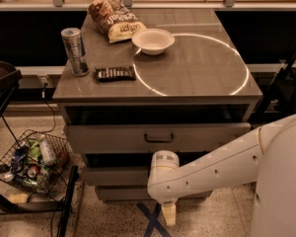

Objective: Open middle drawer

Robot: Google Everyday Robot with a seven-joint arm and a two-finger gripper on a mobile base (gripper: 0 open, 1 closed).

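The grey cabinet [158, 78] has three drawers. The top, taller-fronted drawer [113, 138] stands slightly pulled out, with a dark bar handle [159, 138]. The middle drawer [113, 175] is the low front below it; it stands out further than the lowest drawer [123, 193]. My gripper [163, 171] is at the end of the white arm [222, 164], which reaches in from the right. It sits right in front of the middle drawer's centre. It hides that drawer's handle.
On the cabinet top are a can [74, 51], a dark snack bar [114, 73], a chip bag [113, 19] and a white bowl [153, 40]. A wire basket of cans and bottles [32, 164] stands at the left. Blue tape [153, 221] marks the floor.
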